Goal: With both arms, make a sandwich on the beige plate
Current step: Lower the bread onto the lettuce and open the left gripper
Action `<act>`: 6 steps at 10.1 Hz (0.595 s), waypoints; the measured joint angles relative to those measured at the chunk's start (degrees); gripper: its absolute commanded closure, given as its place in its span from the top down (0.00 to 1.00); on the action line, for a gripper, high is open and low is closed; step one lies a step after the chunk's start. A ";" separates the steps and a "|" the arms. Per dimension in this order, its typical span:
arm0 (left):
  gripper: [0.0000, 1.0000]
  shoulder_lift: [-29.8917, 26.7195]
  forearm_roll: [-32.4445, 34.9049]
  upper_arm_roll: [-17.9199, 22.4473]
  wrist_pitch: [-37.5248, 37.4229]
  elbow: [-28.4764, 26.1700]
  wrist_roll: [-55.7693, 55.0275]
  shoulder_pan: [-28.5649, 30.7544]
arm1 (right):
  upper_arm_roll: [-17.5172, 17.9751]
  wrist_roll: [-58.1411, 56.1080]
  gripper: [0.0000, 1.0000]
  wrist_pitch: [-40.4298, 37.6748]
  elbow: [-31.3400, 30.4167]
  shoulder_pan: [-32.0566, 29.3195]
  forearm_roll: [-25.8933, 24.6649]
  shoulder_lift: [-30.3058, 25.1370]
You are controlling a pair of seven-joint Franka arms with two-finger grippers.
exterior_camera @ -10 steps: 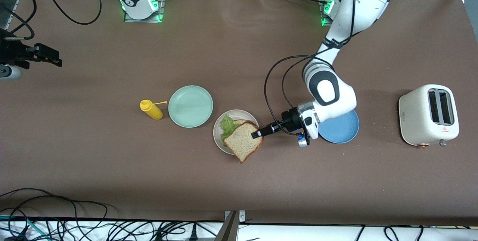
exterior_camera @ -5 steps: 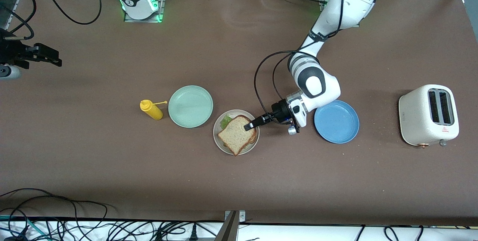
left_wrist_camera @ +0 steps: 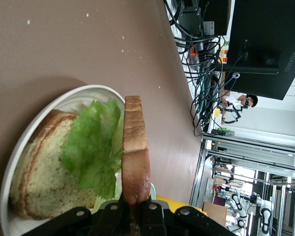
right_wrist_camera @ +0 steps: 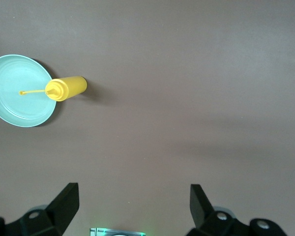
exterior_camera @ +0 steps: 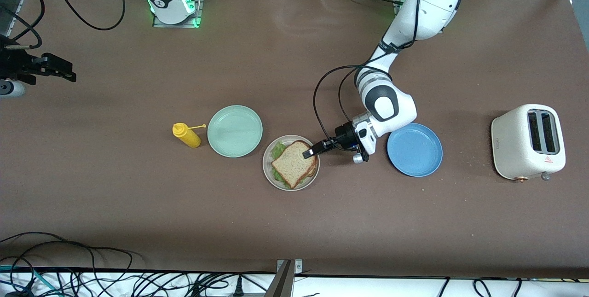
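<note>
The table (exterior_camera: 138, 195) is a flat, dull brown. On the pale beige plate (exterior_camera: 267, 170) the bread slice (exterior_camera: 293, 163) is speckled tan with a dark crust, bright crinkled green lettuce (left_wrist_camera: 96, 147) under it. Nearby there is a mint-green plate (exterior_camera: 234, 131), a blue plate (exterior_camera: 414, 149), a yellow squeeze bottle (exterior_camera: 186, 135) and a cream-white toaster (exterior_camera: 527, 141). The arms are white with black joints.

Lower slice (exterior_camera: 312, 169) mostly hidden under top slice (exterior_camera: 293, 164) in front view; lettuce (exterior_camera: 278, 151) shows only at edges. Left end effector (left_wrist_camera: 136, 215) cut by left wrist view's edge, fingertips hidden by top slice's crust. Right end effector (exterior_camera: 69, 76) partly cut by front view's edge. Plate (left_wrist_camera: 83, 94) cut off in left wrist view.
</note>
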 measured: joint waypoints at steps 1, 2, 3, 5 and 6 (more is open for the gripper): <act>0.32 0.15 0.00 -0.14 0.00 0.00 0.08 0.00 | -0.02 0.00 1.00 -0.05 0.00 -0.02 0.00 0.00; 0.97 0.25 0.00 -0.16 0.00 0.00 0.31 0.00 | -0.02 0.00 1.00 -0.08 0.00 -0.02 0.00 0.00; 1.00 0.35 0.01 -0.16 0.00 0.00 0.70 0.00 | -0.03 0.00 1.00 -0.09 0.00 -0.02 0.00 0.00; 1.00 0.53 0.68 0.08 0.53 0.00 1.42 0.05 | -0.03 0.00 1.00 -0.11 0.00 -0.02 0.00 0.00; 1.00 0.60 2.37 0.26 1.83 0.00 1.60 0.16 | -0.03 0.00 1.00 -0.15 0.00 -0.02 0.00 0.00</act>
